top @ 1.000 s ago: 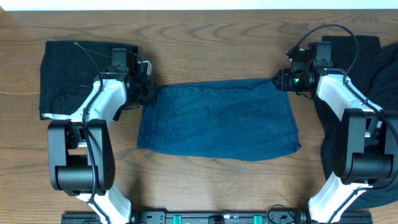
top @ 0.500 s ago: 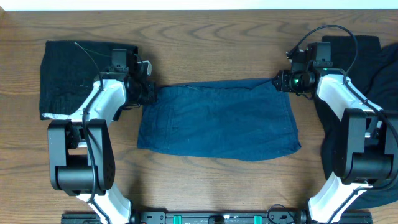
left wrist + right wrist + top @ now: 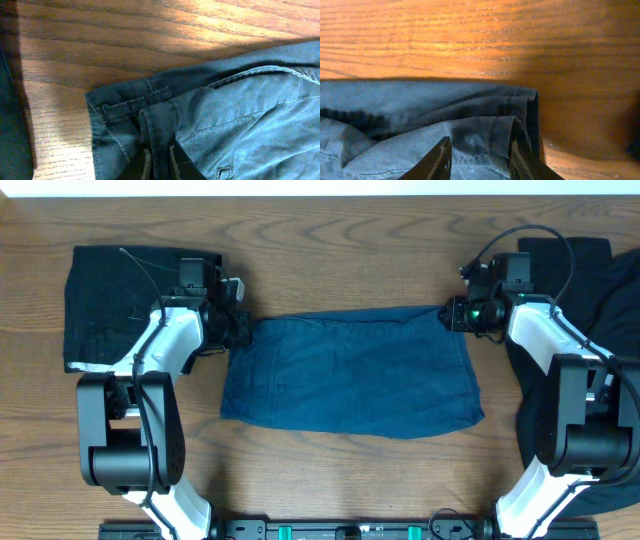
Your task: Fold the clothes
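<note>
Blue shorts point(image 3: 352, 373) flat, folded double

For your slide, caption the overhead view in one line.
The left gripper pinches one of the blue shorts' far corners; the right is still part open at the other.

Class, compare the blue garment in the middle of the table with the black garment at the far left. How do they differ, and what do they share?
The blue garment is denim-blue; the black garment is black. The blue garment is wider and lies central; the black garment is a smaller squarish fold at the left. The left gripper pinches a top corner of the blue garment and the right gripper is still part open at the other; neither grips the black garment. Both lie flat on the wooden table.
</note>
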Robot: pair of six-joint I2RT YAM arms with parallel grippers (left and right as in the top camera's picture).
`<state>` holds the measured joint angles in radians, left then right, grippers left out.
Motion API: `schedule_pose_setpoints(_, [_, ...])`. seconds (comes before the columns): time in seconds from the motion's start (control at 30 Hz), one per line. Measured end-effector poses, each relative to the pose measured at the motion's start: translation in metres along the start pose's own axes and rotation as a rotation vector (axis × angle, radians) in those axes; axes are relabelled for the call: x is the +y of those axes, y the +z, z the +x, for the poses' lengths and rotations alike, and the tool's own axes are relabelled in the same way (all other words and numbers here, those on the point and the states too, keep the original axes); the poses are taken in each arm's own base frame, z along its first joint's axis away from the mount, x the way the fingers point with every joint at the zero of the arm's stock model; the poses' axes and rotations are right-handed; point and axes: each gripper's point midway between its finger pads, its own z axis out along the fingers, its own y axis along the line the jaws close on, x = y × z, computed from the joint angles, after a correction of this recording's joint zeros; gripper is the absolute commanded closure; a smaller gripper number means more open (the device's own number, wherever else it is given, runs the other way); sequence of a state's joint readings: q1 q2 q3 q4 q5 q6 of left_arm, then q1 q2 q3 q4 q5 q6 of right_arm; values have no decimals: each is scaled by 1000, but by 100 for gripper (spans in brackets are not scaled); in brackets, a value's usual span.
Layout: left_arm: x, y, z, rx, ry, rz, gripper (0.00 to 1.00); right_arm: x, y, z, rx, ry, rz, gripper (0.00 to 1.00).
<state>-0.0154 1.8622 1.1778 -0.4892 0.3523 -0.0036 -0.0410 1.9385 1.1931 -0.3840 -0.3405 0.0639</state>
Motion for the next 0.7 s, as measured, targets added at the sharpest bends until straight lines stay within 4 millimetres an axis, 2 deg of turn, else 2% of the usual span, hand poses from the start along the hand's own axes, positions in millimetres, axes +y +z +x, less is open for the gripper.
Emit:
schedule_pose_setpoints(0.07, [0, 0, 0, 0, 0, 0, 87, 0, 1, 1, 3, 1, 0, 67])
schedule_pose_setpoints(0.1, [0, 0, 0, 0, 0, 0, 87, 0, 1, 1, 3, 2, 0, 72])
schedule_pose_setpoints(0.17, [0, 0, 0, 0, 0, 0, 87, 0, 1, 0, -2, 6, 0, 90])
schedule_pose_setpoints(0.23, [0, 0, 0, 0, 0, 0, 87, 0, 1, -1, -7, 6, 0, 99])
schedule_pose_setpoints(0.3, [0, 0, 0, 0, 0, 0, 87, 0, 1, -2, -10, 7, -1, 99])
schedule_pose_setpoints(0.37, [0, 0, 0, 0, -1, 0, 94, 0, 1, -2, -12, 7, 0, 99])
schedule_pose_setpoints(0.57, [-3, -1, 0, 2, -1, 15, 94, 1, 1, -2, -13, 7, -8, 99])
schedule_pose_setpoints(0.63, [-5, -5, 1, 0, 0, 20, 94, 6, 1, -2, -11, 7, -34, 99])
schedule_pose_setpoints(0.7, [-10, -18, -1, -16, 4, 26, 94, 11, 0, -2, -8, 8, -71, 99])
